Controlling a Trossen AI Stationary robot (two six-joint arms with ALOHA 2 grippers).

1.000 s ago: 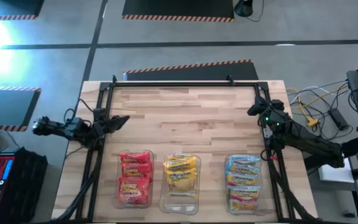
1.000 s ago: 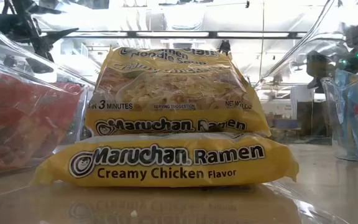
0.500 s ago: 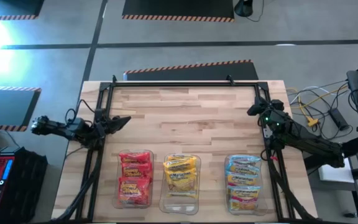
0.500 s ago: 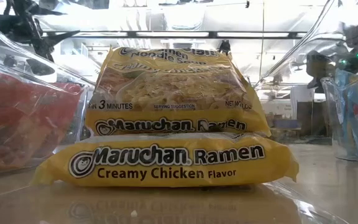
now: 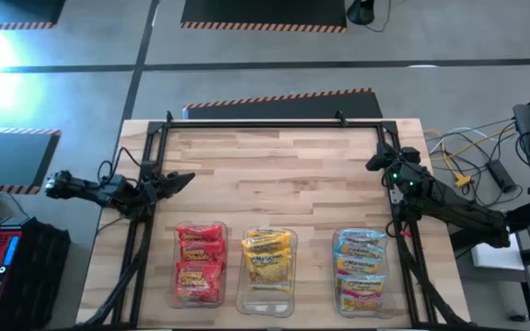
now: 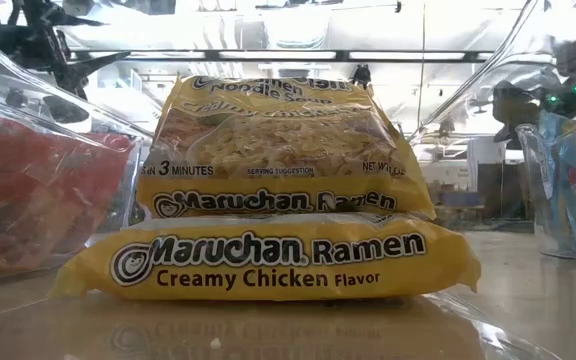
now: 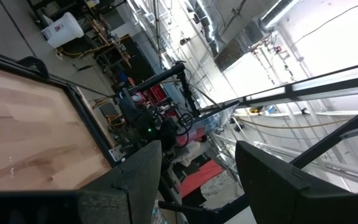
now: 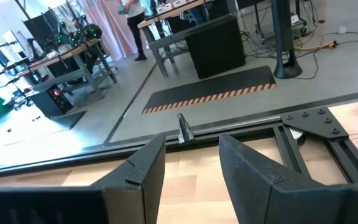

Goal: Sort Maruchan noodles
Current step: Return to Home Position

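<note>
The Maruchan noodles lie in three clear bins along the table's near edge. Red packets [image 5: 200,262] fill the left bin, yellow ones [image 5: 267,256] the middle bin, and light blue ones [image 5: 361,267] the right bin. In the low view two yellow packets [image 6: 283,200] lie stacked, one leaning back on the other, with red packets [image 6: 28,200] to one side. My left gripper [image 5: 184,176] [image 7: 197,168] hovers open at the table's left edge, holding nothing. At the table's right edge my right gripper [image 5: 374,164] [image 8: 191,155] also stands open, holding nothing.
A black metal frame [image 5: 265,122] runs along the table's far edge and down both sides. Bare wood [image 5: 265,175] lies between the arms and the bins. Cables [image 5: 467,152] lie off the table's right side. A person [image 8: 132,22] stands far off in the room.
</note>
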